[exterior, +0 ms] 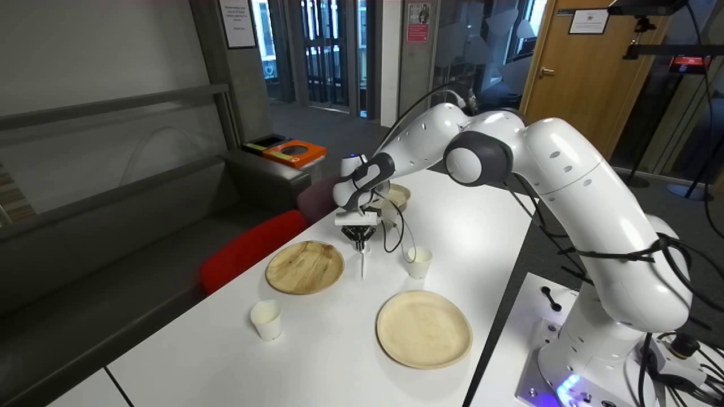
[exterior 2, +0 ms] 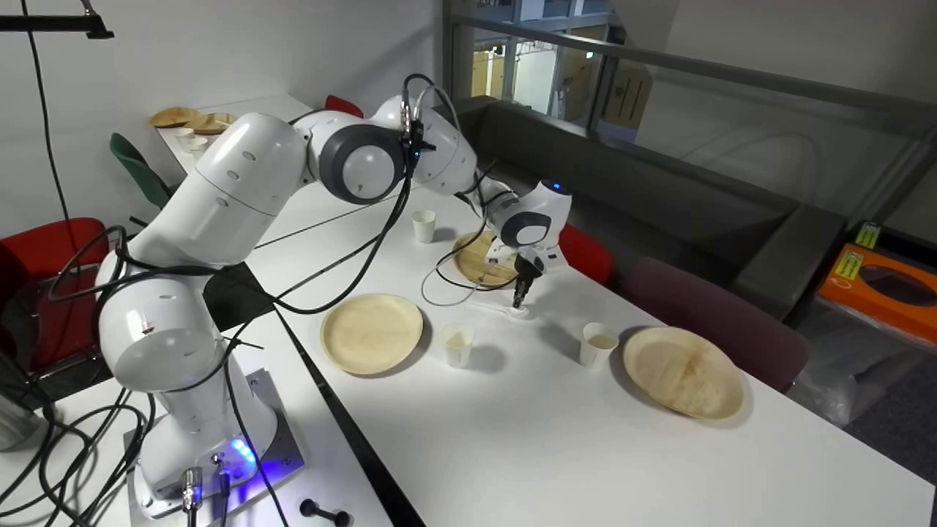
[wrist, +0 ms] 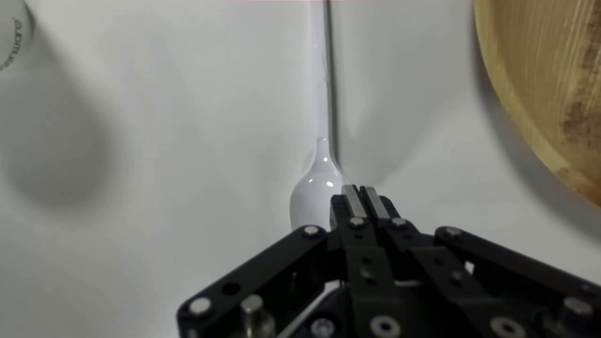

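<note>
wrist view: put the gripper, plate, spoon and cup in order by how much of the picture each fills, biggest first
1. Gripper, though being so close-up makes it look bigger
2. Wooden plate, cut off at the right
3. White spoon, partly hidden
4. Cup, only part showing

The gripper over there is black with silvery-grey fingertips, the spoon plain white like the table, one plate golden with dark brown streaks, the cups cream, one chair red.
</note>
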Robot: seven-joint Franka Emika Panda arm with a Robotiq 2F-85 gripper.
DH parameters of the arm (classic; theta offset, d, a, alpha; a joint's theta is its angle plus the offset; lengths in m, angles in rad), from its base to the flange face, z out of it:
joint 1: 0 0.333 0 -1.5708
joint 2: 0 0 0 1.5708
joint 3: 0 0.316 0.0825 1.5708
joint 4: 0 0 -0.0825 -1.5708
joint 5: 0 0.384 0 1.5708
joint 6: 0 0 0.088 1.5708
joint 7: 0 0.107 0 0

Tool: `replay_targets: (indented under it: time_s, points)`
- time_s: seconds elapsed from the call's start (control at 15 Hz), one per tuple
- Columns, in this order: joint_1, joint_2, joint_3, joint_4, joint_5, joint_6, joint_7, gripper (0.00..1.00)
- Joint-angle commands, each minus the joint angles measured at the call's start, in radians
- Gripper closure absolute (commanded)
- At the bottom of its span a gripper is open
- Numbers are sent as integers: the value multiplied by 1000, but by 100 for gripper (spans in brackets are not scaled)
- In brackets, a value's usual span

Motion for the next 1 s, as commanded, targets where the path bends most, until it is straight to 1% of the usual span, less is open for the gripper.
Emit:
replay_targets:
  time_s: [0.0, 0.13, 0.2, 0.27, 0.53, 0.6, 0.8, 0.93]
  points:
    - [-24, 19, 19, 41, 36, -20, 37, 99]
    - [-22, 19, 17, 42, 34, -23, 42, 99]
    - [-21, 18, 17, 40, 33, -20, 43, 71]
    - [-21, 18, 17, 41, 32, -21, 43, 70]
    - [-21, 23, 18, 40, 32, -20, 42, 41]
    - [-21, 22, 19, 40, 33, -20, 42, 37]
    - [-22, 18, 19, 37, 34, -16, 40, 33]
    - [-24, 16, 19, 39, 35, -16, 39, 51]
